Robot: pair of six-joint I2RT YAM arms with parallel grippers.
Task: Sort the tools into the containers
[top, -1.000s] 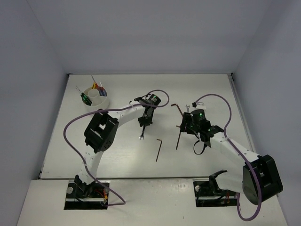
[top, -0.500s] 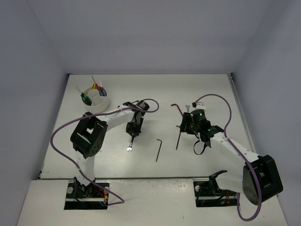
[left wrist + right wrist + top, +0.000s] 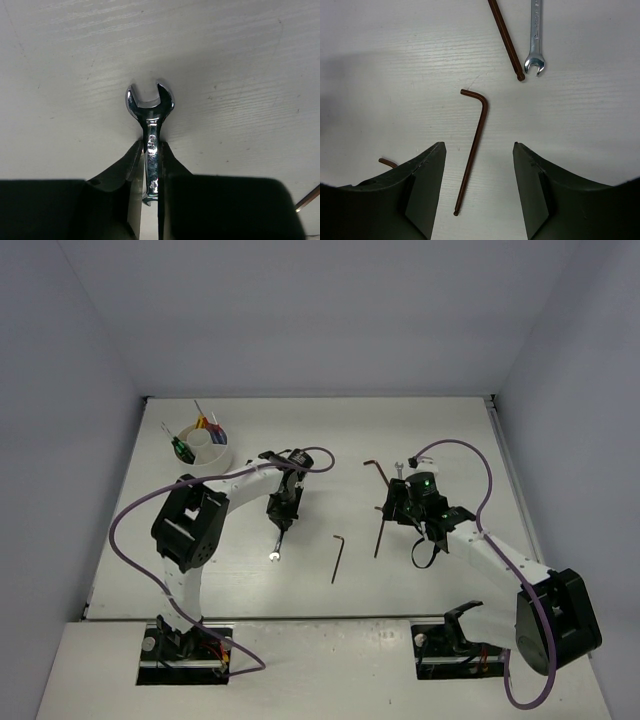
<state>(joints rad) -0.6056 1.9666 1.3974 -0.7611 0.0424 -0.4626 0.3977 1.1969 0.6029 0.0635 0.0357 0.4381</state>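
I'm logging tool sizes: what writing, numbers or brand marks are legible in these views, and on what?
None can be read.
On the silver wrench in the left gripper: stamped marks on its shank, too blurred to read.
On the second silver wrench, lying loose: any shank marks are too small to read.
On the hex key: no marking visible.

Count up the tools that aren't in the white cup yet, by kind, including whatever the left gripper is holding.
hex keys: 3 (one in the middle, one to its right, one farther back)
wrenches: 2 (held wrench in the left gripper, loose wrench farther back)
Total: 5
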